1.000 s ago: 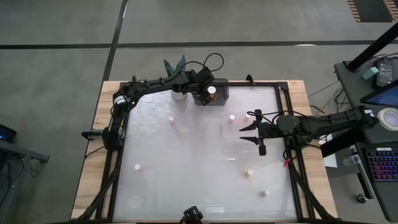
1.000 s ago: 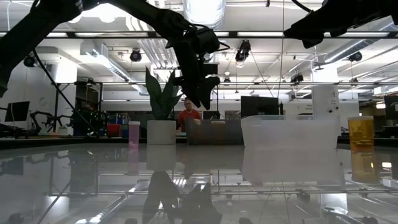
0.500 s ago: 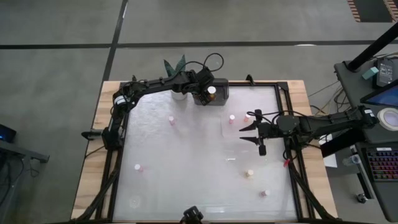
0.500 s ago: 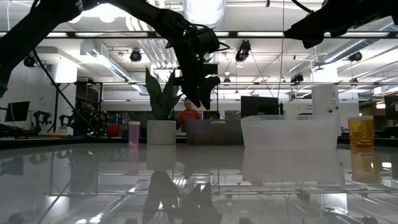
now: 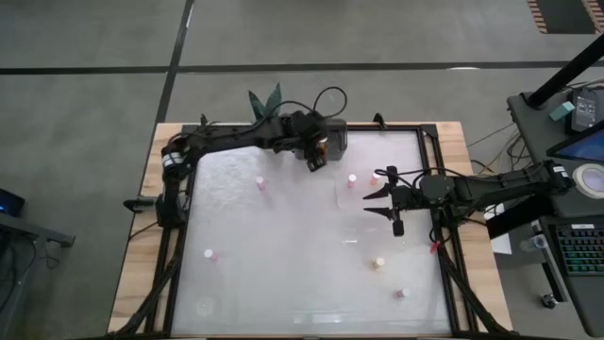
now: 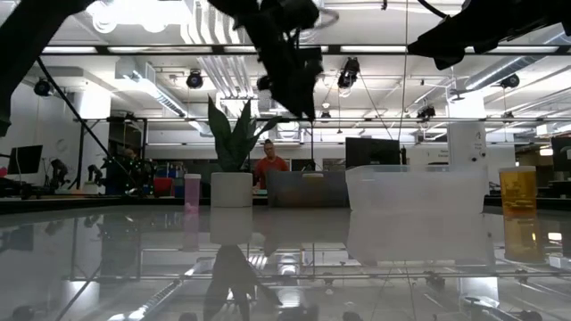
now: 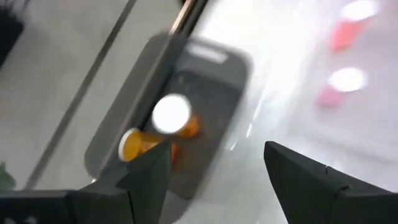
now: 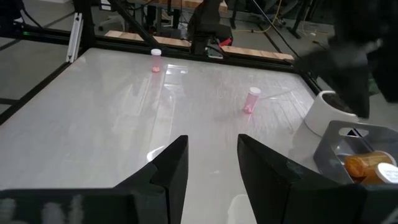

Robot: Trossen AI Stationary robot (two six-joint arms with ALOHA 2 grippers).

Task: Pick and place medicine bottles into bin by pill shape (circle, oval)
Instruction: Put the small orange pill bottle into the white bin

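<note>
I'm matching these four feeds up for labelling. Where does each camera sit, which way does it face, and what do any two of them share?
High view: overhead, straight down on the table; both arms show.
Low view: table-top height, level into the room; arms come from above.
Left wrist view: over the grey bin, past the open left gripper.
Right wrist view: across the table, past the right gripper.
Both wrist views share the bin's amber bottles.

Right wrist view: the right gripper fingers stand parted over the white table. Two pink bottles stand upright, one upper left, one centre. At right, a grey bin holds an amber bottle.
</note>
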